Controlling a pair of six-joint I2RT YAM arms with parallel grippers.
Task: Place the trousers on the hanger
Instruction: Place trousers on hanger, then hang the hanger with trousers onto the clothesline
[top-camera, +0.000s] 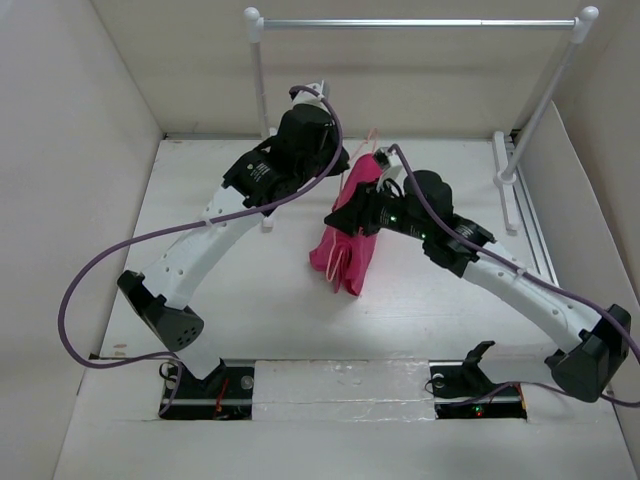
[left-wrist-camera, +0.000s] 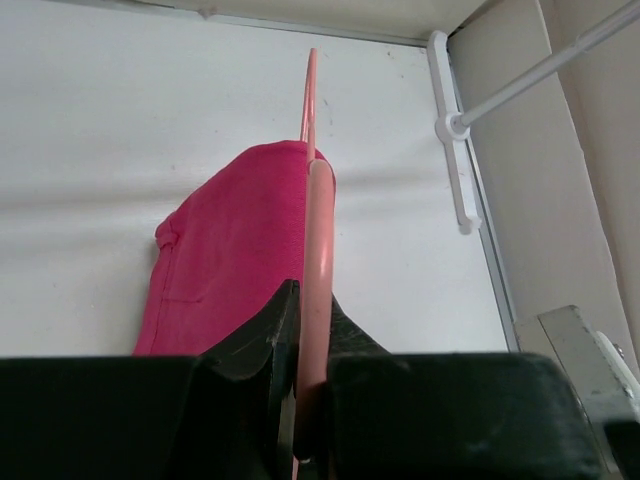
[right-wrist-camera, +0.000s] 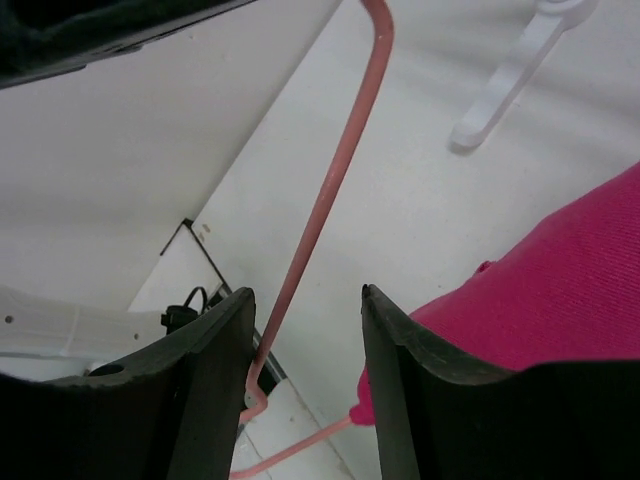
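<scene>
The magenta trousers (top-camera: 345, 240) hang folded over the pale pink hanger (top-camera: 372, 143), which is held upright above the middle of the table. My left gripper (top-camera: 340, 152) is shut on the hanger's wire; in the left wrist view the hanger (left-wrist-camera: 318, 220) runs up from between the left gripper (left-wrist-camera: 312, 300) jaws, with the trousers (left-wrist-camera: 230, 260) draped to its left. My right gripper (top-camera: 342, 215) is at the cloth's near side. In the right wrist view the right gripper (right-wrist-camera: 306, 293) is open; the hanger (right-wrist-camera: 330, 190) wire passes loose beside its left finger, and the trousers (right-wrist-camera: 560, 290) lie behind the right finger.
A silver rail (top-camera: 415, 22) on white posts spans the back of the table, and its right foot (top-camera: 507, 178) rests on the tabletop. Pale walls close in the left, right and back sides. Purple cables loop off both arms.
</scene>
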